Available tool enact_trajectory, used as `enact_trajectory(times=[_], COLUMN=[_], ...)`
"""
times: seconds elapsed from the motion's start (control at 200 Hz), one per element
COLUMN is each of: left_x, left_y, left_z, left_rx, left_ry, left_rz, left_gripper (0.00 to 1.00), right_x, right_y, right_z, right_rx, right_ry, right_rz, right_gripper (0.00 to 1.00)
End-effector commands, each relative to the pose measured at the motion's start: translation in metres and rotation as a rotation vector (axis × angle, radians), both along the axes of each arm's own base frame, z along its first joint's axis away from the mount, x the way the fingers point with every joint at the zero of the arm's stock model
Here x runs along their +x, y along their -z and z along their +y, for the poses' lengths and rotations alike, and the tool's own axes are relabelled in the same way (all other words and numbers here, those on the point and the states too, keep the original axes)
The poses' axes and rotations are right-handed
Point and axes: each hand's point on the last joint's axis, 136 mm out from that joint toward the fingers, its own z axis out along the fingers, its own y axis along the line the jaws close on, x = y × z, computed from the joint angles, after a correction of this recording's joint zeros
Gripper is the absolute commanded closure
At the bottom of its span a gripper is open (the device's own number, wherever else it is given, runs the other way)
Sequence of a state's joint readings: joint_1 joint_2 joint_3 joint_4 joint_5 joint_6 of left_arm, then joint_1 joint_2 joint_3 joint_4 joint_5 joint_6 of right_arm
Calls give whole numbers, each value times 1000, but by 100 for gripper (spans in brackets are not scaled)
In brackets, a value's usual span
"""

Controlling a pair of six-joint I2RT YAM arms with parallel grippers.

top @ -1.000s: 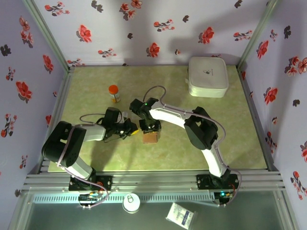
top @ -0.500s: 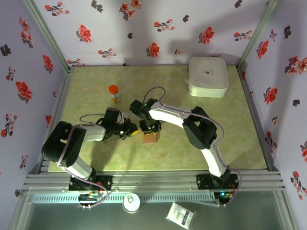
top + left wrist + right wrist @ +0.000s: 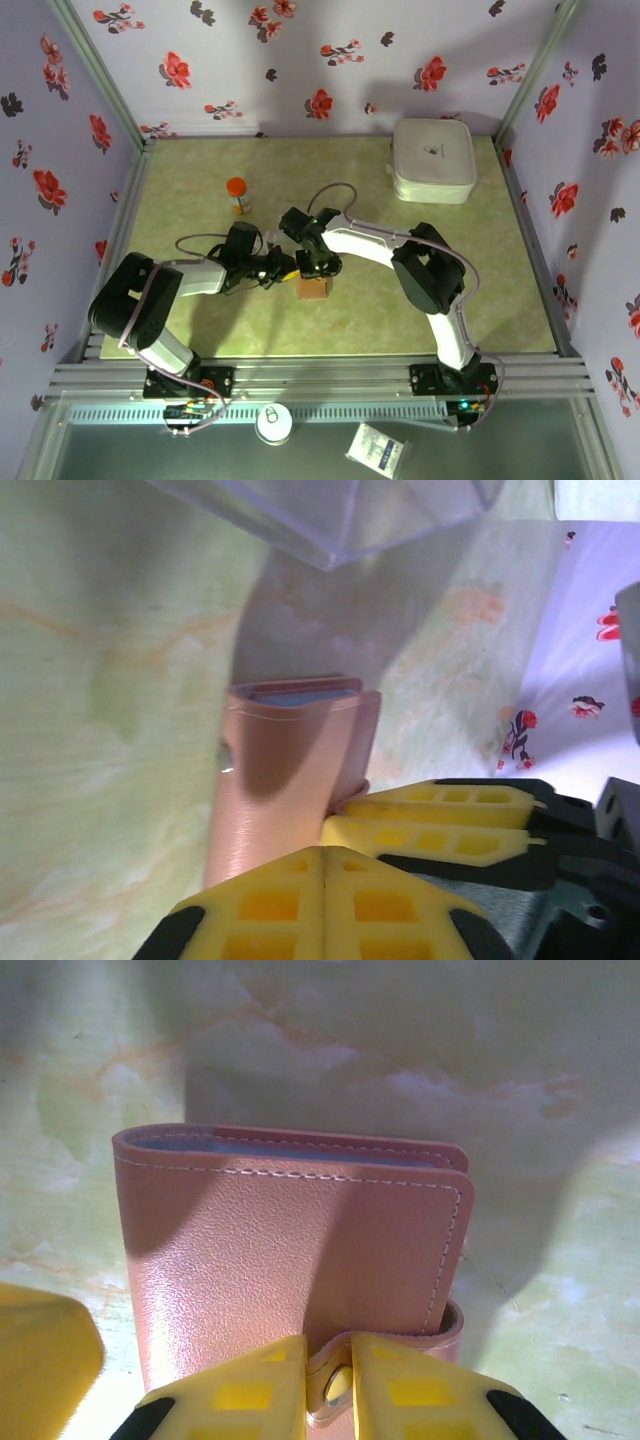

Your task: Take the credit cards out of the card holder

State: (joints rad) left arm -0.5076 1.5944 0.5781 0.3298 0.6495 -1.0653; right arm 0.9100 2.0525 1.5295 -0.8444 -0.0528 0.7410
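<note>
Left fingers (image 3: 270, 905): pressed tight together, nothing held between; tips set at near end of card holder (image 3: 290, 770), contact can't be told.
Right fingers (image 3: 250, 1390): narrowed onto clasp tab (image 3: 338, 1385) of holder, snap stud seen betw. the two pads.
Card holder: tan-brown leather, folded shut, stitched edge; placed on worktop (image 3: 480, 270) approx. centre, just below where both arms' fingers meet in top view. Blue-grey layer seen along its far edge; cards vs. lining can't be told apart.
Clear plastic tray (image 3: 330, 510): edge seen above holder in left wrist view, apart from it.
Pill bottle (image 3: 238, 195), orange cap: upright, left of centre, well apart from holder.
White zip case (image 3: 433, 160): far right corner of worktop.
Worktop: green marbled surface, floral walls on 3 sides.
</note>
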Motion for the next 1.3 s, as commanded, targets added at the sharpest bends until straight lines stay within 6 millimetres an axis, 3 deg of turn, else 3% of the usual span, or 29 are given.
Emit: enact_trajectory(times=[0.0, 0.19, 0.48, 0.72, 0.93, 1.14, 1.295], left_x=[0, -7, -19, -17, -14, -12, -9], left_y=[-1, 16, 43, 42, 39, 37, 30], left_z=[-11, -16, -2, -3, -4, -5, -7], left_rx=[-21, 10, 118, 124, 122, 118, 106], left_ry=[25, 49, 63, 67, 64, 61, 59], left_rz=[15, 63, 130, 126, 121, 118, 105], left_gripper=[100, 100, 100, 100, 100, 100, 100], right_x=[-9, -8, -4, 2, 3, 4, 4], right_y=[18, 17, 1, -13, -10, -2, 4], right_z=[-2, -5, -12, -35, -53, -58, -46], right_rx=[12, 24, 33, 15, -6, 3, 74], right_ry=[22, 29, 41, 68, 92, 109, 112], right_rz=[54, 53, 24, -9, -9, -3, 8], right_gripper=[82, 83, 83, 82, 81, 79, 79])
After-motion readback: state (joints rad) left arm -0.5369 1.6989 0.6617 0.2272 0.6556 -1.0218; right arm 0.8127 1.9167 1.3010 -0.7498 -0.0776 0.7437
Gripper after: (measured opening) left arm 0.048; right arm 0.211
